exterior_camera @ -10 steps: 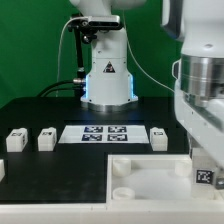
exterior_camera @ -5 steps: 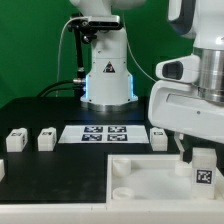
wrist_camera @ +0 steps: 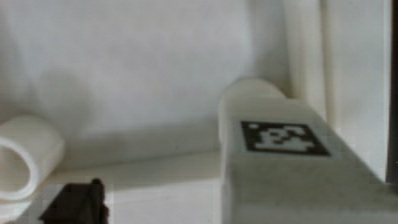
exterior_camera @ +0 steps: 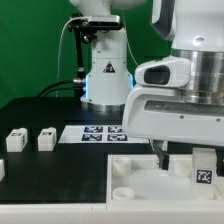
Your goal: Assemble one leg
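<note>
A leg (exterior_camera: pixel 204 167), a white stubby block with a square marker on its face, stands upright at the right end of the large white tray (exterior_camera: pixel 140 192). My gripper (exterior_camera: pixel 188 158) hangs low over the tray with the leg between its fingers. One dark finger (exterior_camera: pixel 164 155) stands apart from the leg, towards the exterior view's left. In the wrist view the leg (wrist_camera: pixel 294 160) fills the near side and one black fingertip (wrist_camera: pixel 75 202) shows clear of it; the other finger is hidden. The gripper (wrist_camera: pixel 199 215) looks open.
Two more legs (exterior_camera: pixel 16 140) (exterior_camera: pixel 45 139) stand on the black table at the exterior view's left. The marker board (exterior_camera: pixel 98 133) lies behind the tray. A round socket (exterior_camera: pixel 120 171) shows at the tray's near-left corner, and one also shows in the wrist view (wrist_camera: pixel 22 160). The robot base (exterior_camera: pixel 107 75) stands at the back.
The gripper body has moved towards the exterior view's left and now covers the leg by the marker board. The marked leg at the tray's right end has stayed almost in place.
</note>
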You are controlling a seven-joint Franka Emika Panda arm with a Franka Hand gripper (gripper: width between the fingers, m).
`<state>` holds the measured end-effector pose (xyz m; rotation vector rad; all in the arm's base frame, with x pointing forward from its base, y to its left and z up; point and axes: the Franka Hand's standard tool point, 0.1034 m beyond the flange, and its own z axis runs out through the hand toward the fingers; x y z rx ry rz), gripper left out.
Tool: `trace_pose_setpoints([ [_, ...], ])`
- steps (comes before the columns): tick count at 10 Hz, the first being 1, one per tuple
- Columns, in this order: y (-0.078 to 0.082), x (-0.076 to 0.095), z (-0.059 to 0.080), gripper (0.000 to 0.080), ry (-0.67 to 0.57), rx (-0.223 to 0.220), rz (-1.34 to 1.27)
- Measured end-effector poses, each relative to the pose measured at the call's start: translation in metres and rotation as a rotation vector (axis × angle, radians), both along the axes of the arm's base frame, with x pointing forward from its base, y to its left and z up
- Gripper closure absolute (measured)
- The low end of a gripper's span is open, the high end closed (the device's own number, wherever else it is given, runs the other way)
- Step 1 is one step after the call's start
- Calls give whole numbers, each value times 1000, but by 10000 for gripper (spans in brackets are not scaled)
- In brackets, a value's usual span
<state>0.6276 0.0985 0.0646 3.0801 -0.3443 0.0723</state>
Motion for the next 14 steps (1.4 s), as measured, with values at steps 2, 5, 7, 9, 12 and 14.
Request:
trace_pose_setpoints([
  [2, 0, 0, 0, 358, -6, 7, -134],
  [5, 1, 0, -1, 505, -16, 19, -383],
  [7, 2, 1, -1, 505, -26, 30, -620],
  [9, 10, 3, -1, 505, -28, 49, -904],
  [12, 16, -1, -2, 505, -116, 93, -1361],
  [14, 14, -3, -3, 505, -121, 100, -1601],
])
